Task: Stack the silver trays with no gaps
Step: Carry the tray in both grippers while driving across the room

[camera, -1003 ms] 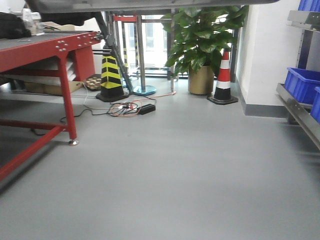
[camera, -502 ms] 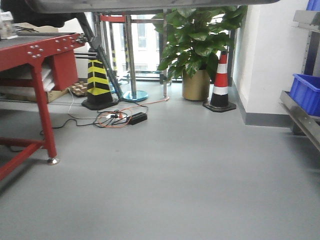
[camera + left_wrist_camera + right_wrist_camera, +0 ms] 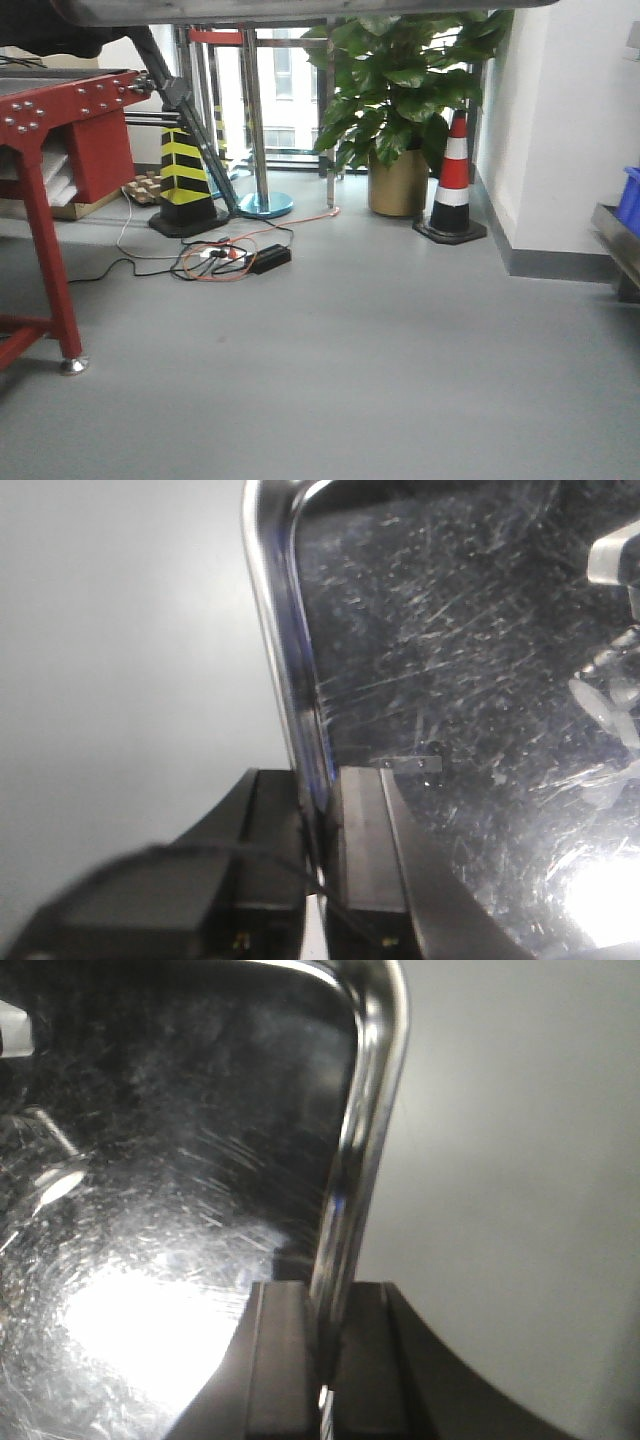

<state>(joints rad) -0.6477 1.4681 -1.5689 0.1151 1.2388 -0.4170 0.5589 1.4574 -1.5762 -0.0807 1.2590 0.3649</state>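
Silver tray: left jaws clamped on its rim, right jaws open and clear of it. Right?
Not quite. The right jaws are not open: they too are shut on the rim of the silver tray, as the right wrist view shows. The left jaws are clamped on its rim, as you said.

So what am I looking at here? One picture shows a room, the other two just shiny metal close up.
This is a wheeled robot with two arms. The room picture comes from its forward-facing camera: grey floor, a red table, a potted plant, a black-and-yellow cone, an orange-and-white cone and loose cables. The other two come from a camera on each wrist, looking along the jaws. In each, the jaws are shut on the thin rim of a scratched silver tray, one arm per side; probably it is one tray, held above the floor.
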